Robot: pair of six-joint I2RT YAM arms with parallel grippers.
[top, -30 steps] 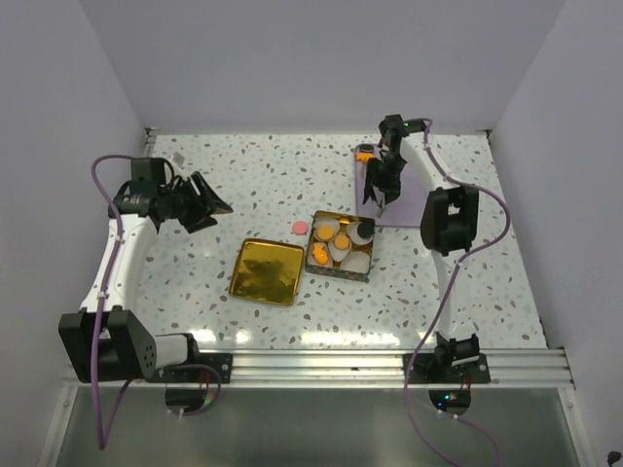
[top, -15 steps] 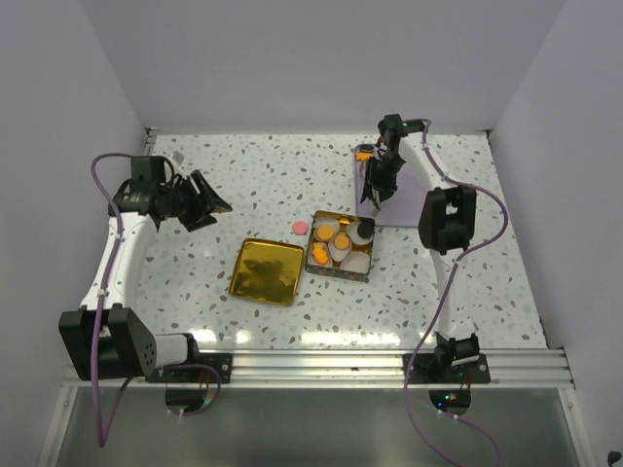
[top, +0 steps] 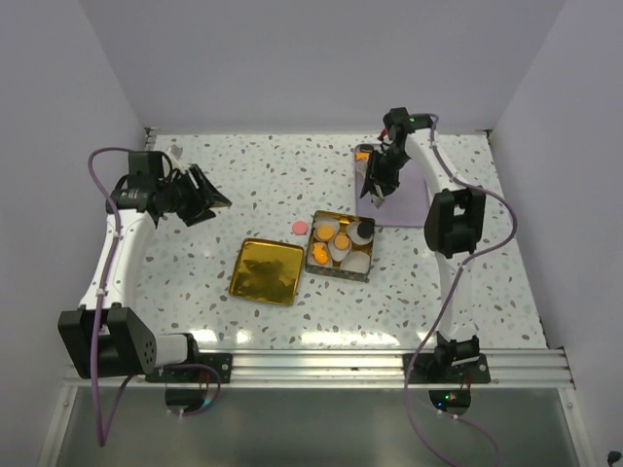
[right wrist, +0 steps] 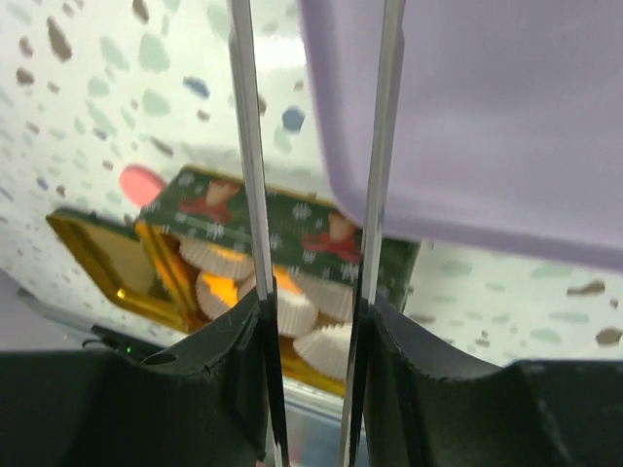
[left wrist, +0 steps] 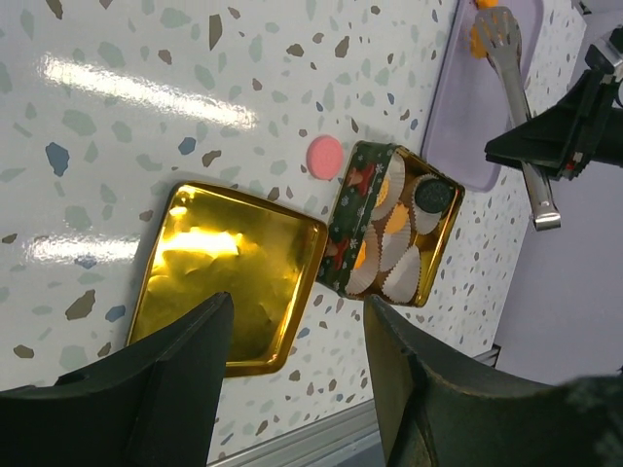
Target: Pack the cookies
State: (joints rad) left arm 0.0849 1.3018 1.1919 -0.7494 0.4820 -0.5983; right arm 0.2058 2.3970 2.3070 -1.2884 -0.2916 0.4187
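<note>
The open tin [top: 341,245] holds white paper cups with orange cookies [top: 342,244] and one black cookie [top: 364,232]. A pink cookie [top: 301,227] lies on the table just left of the tin. An orange cookie [top: 364,154] lies on the purple tray [top: 399,195]. My right gripper [top: 382,180] hovers over the tray, shut on metal tongs [left wrist: 521,97] whose tips reach the orange cookie [left wrist: 479,39]. In the right wrist view the tongs' arms [right wrist: 245,146] stand apart. My left gripper [top: 209,199] is open and empty at the far left.
The square gold lid [top: 267,270] lies flat left of the tin. It also shows in the left wrist view [left wrist: 229,277], with the pink cookie [left wrist: 324,157] and tin [left wrist: 394,233]. White walls close in the table at the back and both sides.
My right gripper with the tongs has shifted slightly toward the back over the purple tray. The left arm has barely moved.
</note>
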